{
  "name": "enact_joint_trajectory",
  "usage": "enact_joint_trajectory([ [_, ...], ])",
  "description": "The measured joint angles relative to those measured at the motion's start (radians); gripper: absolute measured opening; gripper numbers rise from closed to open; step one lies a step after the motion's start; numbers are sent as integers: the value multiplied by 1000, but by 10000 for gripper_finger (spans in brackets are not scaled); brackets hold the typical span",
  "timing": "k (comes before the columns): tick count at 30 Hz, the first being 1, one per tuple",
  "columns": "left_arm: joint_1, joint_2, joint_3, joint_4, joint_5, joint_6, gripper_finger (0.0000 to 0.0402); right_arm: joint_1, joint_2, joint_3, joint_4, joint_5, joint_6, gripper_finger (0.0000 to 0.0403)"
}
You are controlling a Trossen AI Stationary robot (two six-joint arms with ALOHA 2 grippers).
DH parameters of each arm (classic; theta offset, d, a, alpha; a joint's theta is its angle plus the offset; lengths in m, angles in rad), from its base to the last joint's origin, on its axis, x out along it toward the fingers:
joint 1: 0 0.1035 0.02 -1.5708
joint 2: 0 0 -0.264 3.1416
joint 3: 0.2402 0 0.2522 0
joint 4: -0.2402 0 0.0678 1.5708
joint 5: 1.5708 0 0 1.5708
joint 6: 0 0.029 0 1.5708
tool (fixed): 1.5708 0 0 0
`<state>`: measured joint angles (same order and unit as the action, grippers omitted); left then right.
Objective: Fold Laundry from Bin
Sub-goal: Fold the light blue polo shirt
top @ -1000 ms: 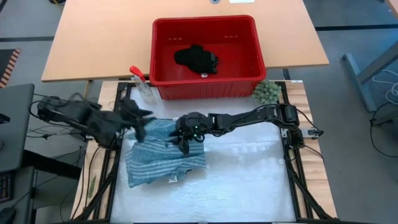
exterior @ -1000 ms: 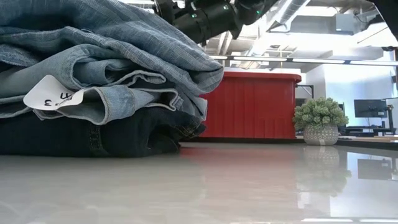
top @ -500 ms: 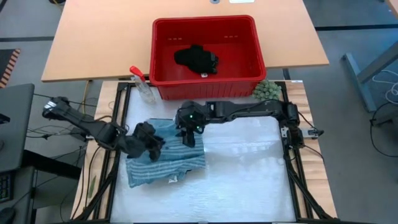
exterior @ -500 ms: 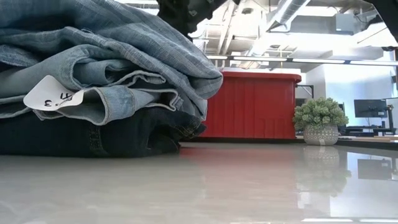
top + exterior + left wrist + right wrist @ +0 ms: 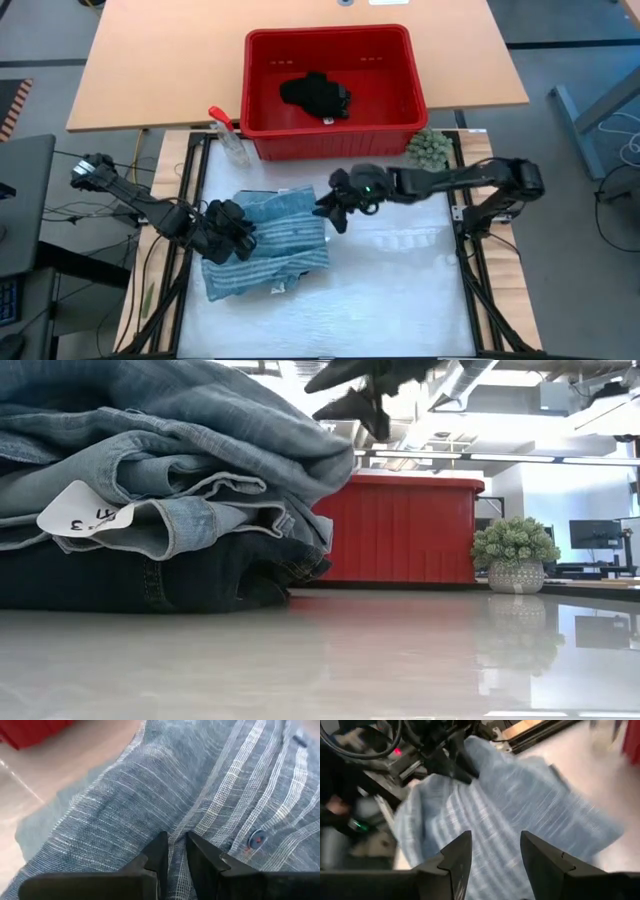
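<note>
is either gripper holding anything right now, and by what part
The left gripper pinches a fold of the striped shirt near its left edge. The right gripper is open, empty.

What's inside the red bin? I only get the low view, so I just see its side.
Observer: One small black piece lies in the bin.
Operator: Where's the left gripper? I can't find it.
Observer: The left gripper is down on the striped shirt, at the shirt's left end.
Operator: And that gripper up high?
Observer: That's the right gripper, open and empty, hovering at the shirt's right edge.
</note>
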<state>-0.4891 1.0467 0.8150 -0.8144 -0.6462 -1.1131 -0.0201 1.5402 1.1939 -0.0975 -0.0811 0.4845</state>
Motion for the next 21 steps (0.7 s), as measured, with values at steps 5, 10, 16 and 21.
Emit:
enact_joint_trajectory([
  [5, 1, 0, 0, 3, -48, 18, 59, 19, -59, -179, 242, 3, 179, 195],
  [10, 18, -2, 0, 1, -94, 60, 58, 27, -111, -272, 277, 150, 280, 195],
  [16, 20, -7, 0, 3, -141, 21, 60, 31, -148, -436, 552, 271, 480, 198],
  [21, 20, -7, 0, 24, -117, 83, 88, -28, -100, -449, 528, 186, 674, 228],
])
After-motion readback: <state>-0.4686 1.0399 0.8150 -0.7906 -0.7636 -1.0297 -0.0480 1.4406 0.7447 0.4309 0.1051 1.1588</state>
